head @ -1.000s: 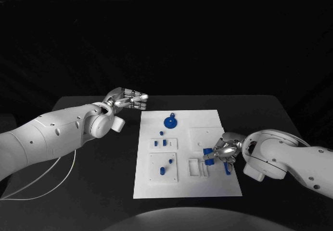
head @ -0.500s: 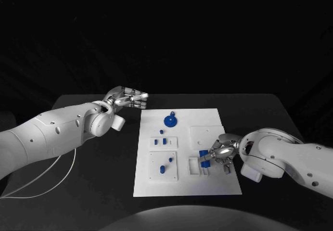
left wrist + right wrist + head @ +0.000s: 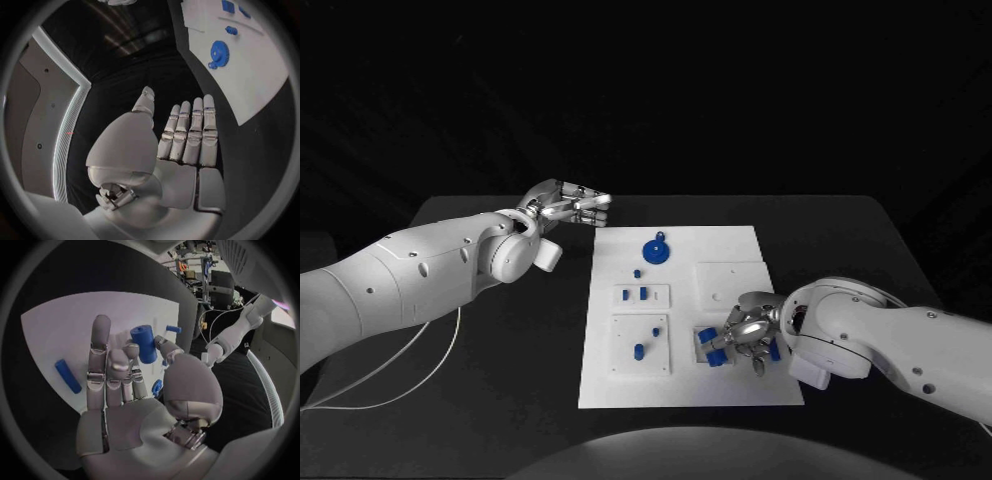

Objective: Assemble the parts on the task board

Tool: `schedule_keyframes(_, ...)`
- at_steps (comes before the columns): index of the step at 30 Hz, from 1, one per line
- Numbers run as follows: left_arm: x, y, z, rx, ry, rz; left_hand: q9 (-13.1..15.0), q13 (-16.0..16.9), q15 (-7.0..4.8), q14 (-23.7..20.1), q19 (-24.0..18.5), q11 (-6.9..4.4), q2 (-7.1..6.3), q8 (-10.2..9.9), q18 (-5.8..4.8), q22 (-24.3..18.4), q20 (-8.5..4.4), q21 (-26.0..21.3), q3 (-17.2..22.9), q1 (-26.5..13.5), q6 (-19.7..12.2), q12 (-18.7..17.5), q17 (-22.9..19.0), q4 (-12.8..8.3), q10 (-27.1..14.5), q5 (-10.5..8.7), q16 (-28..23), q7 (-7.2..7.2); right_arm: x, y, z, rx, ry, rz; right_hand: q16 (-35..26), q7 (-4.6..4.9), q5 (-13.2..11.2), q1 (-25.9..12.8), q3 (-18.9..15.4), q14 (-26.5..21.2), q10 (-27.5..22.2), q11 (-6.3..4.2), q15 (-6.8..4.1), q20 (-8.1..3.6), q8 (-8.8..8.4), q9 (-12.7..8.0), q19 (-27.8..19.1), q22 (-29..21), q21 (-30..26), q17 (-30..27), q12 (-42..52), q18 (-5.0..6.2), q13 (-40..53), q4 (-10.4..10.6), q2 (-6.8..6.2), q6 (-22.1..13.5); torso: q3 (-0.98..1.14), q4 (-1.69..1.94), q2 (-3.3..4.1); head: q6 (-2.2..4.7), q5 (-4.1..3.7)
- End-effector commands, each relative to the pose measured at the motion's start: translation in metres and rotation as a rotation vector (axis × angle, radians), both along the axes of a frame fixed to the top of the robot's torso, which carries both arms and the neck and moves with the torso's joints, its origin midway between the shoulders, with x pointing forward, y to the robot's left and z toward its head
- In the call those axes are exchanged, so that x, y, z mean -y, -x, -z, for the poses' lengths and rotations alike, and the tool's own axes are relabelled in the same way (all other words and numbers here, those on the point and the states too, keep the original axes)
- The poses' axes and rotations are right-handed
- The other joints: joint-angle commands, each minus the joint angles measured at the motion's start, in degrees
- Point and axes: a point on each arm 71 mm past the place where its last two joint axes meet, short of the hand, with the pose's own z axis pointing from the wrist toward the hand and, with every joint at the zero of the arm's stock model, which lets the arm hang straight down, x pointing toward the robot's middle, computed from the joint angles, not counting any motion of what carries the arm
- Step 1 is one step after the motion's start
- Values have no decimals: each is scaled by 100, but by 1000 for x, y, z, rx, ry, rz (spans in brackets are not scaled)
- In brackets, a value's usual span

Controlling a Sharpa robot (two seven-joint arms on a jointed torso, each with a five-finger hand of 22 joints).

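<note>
Silver fingers of the right hand curl down over the near right part of the white task board, its white arm bent in from the bench's right side. The right wrist view shows this hand pinching a blue cylinder between thumb and a bent finger, one finger stretched straight out above the board; a blue bar lies flat on the board just beside that straight finger, apart from it. From the head view the held piece is partly covered by the fingers, with its two blue ends showing either side of a finger, over a white recess. The left hand hovers over the black bench just beyond the board's far left corner, holding nothing; its wrist view shows the fingers straight and pressed side by side, thumb apart, palm flat. A blue gear sits on the board well ahead of those fingertips, also seen from above, between the two hands.
</note>
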Motion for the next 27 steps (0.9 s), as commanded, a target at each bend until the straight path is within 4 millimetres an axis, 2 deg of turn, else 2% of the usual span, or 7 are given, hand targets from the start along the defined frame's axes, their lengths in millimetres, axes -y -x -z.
schedule_keyframes(1,3,1,0,-5,14,17,5,-3,4,-30,0,-3,-47,-14,49,-7,44,-24,-8,0,-33,0,1,30,-53,1,0,23,2,0,4,5,68,18,27,-104,28,32,481,14,40,-75,-49,-30,-23,25,215,11,-23,14,25,17,5,-513,49,171,-1,-7,1,-6,4)
schedule_keyframes(13,3,1,0,-7,14,19,6,-3,8,-42,4,-1,-34,-13,58,-7,50,-24,-5,-1,-33,0,1,37,-61,8,1,23,-2,-2,7,15,76,12,28,-111,-67,-18,443,11,52,-78,-53,-39,-30,130,212,10,-11,20,38,7,9,-370,4,168,-8,-1,-6,-11,27)
schedule_keyframes(20,2,1,0,-9,13,18,6,-3,8,-42,4,-1,-34,-13,58,-7,50,-24,-5,-1,-33,0,1,37,-61,8,1,23,-3,-4,9,16,85,2,11,-103,-538,-208,498,12,55,-64,-42,-30,-32,106,217,-14,-23,9,22,11,-15,-5,-62,158,-4,-5,-2,-7,42)
schedule_keyframes(22,2,1,0,-9,12,18,6,-3,8,-42,4,-1,-34,-13,58,-7,50,-24,-5,-1,-33,0,1,37,-61,8,1,23,-4,-4,9,17,86,0,14,-96,-872,-358,526,14,63,-60,-37,-26,-31,98,217,-16,-20,12,26,15,-17,166,-66,161,-3,-4,-1,-8,43)
schedule_keyframes(23,2,1,0,-9,12,18,6,-3,8,-42,4,-1,-34,-13,58,-7,50,-24,-5,-1,-33,0,1,37,-61,8,1,23,-4,-4,9,17,86,-1,15,-91,-1287,-465,620,14,65,-56,-34,-24,-33,87,217,-19,-20,14,25,15,-19,281,-105,160,-4,-3,0,-7,41)
schedule_keyframes(24,2,1,0,-9,11,18,6,-3,8,-42,4,-1,-34,-13,58,-7,50,-24,-5,-1,-33,0,1,37,-61,8,1,23,-4,-4,9,17,87,-2,17,-78,-1393,-592,730,14,71,-46,-35,-24,-27,81,218,-21,-19,17,27,17,-20,400,-234,177,-5,-3,-1,-5,39)
schedule_keyframes(27,2,1,0,-10,11,17,6,-3,9,-48,5,1,-22,-13,62,-7,52,-24,-13,-4,-32,0,1,33,-64,9,0,23,-4,-4,9,17,87,-4,17,-69,-1404,-895,453,12,78,-34,-32,-29,-27,73,219,-22,-18,24,18,13,-22,706,-390,190,-5,-4,-2,-6,40)
